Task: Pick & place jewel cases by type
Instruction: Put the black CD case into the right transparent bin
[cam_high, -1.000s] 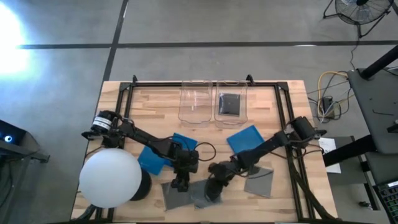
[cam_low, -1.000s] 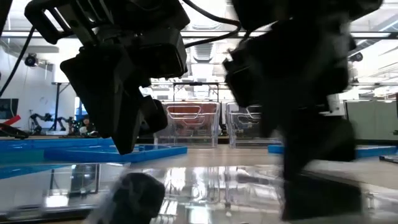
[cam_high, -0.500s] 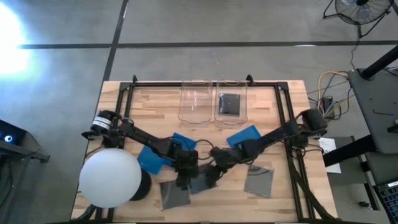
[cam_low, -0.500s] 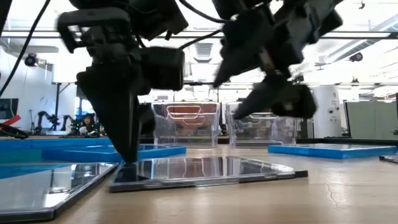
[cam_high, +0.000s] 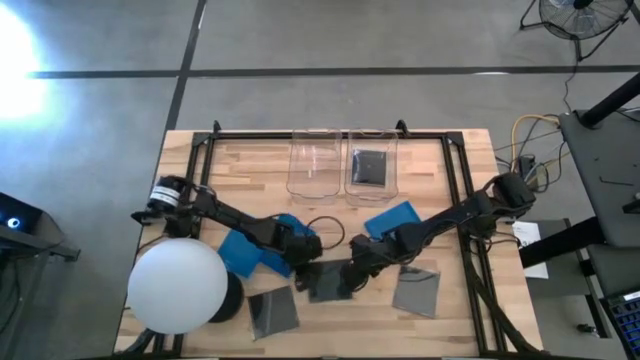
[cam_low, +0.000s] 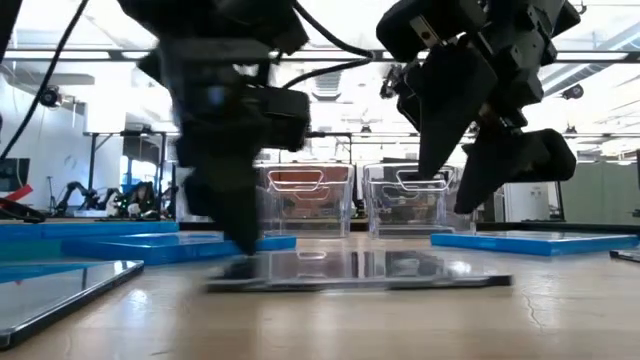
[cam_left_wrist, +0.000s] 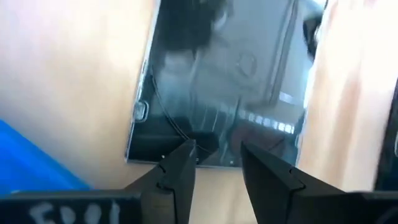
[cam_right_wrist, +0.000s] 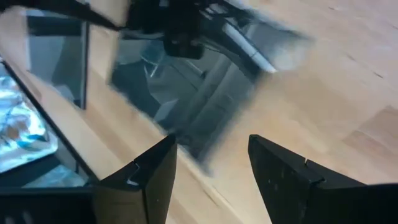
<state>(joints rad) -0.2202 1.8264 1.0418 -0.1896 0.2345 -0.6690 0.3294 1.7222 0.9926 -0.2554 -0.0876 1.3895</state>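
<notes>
A dark glossy jewel case (cam_high: 325, 285) lies flat on the table between my two grippers; it also shows in the low view (cam_low: 360, 272). My left gripper (cam_high: 300, 258) stands at its left edge, fingers slightly apart (cam_left_wrist: 217, 165). My right gripper (cam_high: 352, 272) is open and hangs above the case's right part (cam_low: 490, 170), clear of it. Two more dark cases (cam_high: 272, 312) (cam_high: 417, 290) lie flat near the front. Blue cases (cam_high: 245, 250) (cam_high: 295, 225) (cam_high: 393, 220) lie behind. One dark case (cam_high: 370, 167) lies in the right bin. My left gripper's fingertips (cam_left_wrist: 186, 152) meet the dark case at its edge nearest the gripper (cam_left_wrist: 211, 160), slanting down from the table's left. The case lies flat on the table. Whether the tips press on the edge or only stand against it, I cannot tell.
Two clear bins (cam_high: 315, 165) (cam_high: 370, 190) stand at the back middle. A large white sphere (cam_high: 178, 287) sits at the front left beside my left arm. A black frame (cam_high: 330, 133) runs round the table's back and sides.
My right gripper has risen off the table and gone toward the far and right edges. My left gripper has gone toward the far edge. The two dark cases that overlapped at the front now lie apart; one has slid toward the far right.
</notes>
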